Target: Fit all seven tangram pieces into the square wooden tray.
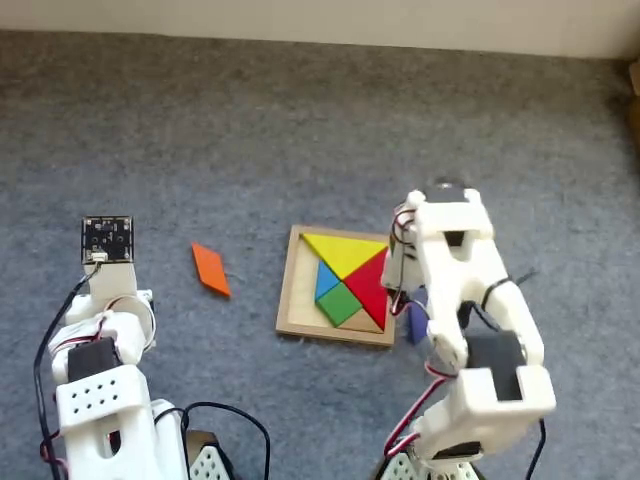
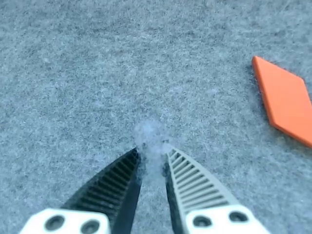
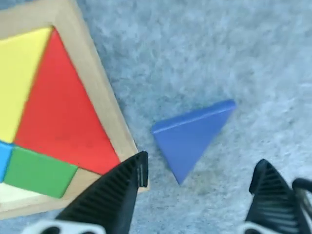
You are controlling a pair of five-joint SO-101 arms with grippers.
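The square wooden tray lies mid-table and holds a yellow triangle, a red triangle, a light blue piece and a green piece. An orange parallelogram lies on the carpet left of the tray, and shows as the orange piece off to one side of my left gripper, which hovers shut over bare carpet. A blue triangle lies on the carpet just outside the tray's right edge. My right gripper is open, its fingers spread either side of the blue triangle.
Grey carpet covers the whole table. The left arm stands at the lower left, the right arm at the tray's right side, covering most of the blue triangle from above.
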